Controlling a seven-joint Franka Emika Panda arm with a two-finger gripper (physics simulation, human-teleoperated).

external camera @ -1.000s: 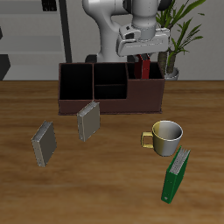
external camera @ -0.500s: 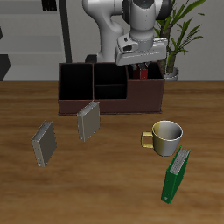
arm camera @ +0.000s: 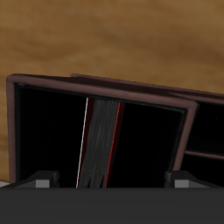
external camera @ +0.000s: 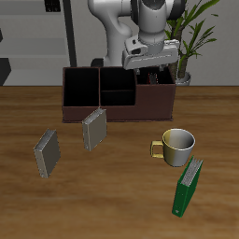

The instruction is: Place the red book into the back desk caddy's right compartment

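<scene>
The red book [arm camera: 101, 144] stands on edge inside the right compartment [arm camera: 52, 131] of the back desk caddy [external camera: 117, 110], leaning a little, its dark page edge and red covers showing in the wrist view. In the exterior view only a sliver of the book [external camera: 149, 77] shows above the caddy's rim. My gripper [external camera: 149, 65] hangs just above that compartment. Its fingertips [arm camera: 39, 182] stand wide apart on either side of the book without touching it. The gripper [arm camera: 109, 185] is open and empty.
Two grey books [external camera: 47, 152] [external camera: 93, 129] stand in front of the caddy. A yellow mug [external camera: 175, 146] and a green book [external camera: 189, 185] stand nearer the table's front edge. A potted plant [external camera: 187, 37] stands behind the caddy.
The gripper has opened above the compartment, leaving the red book standing inside it. Nothing else has moved.
</scene>
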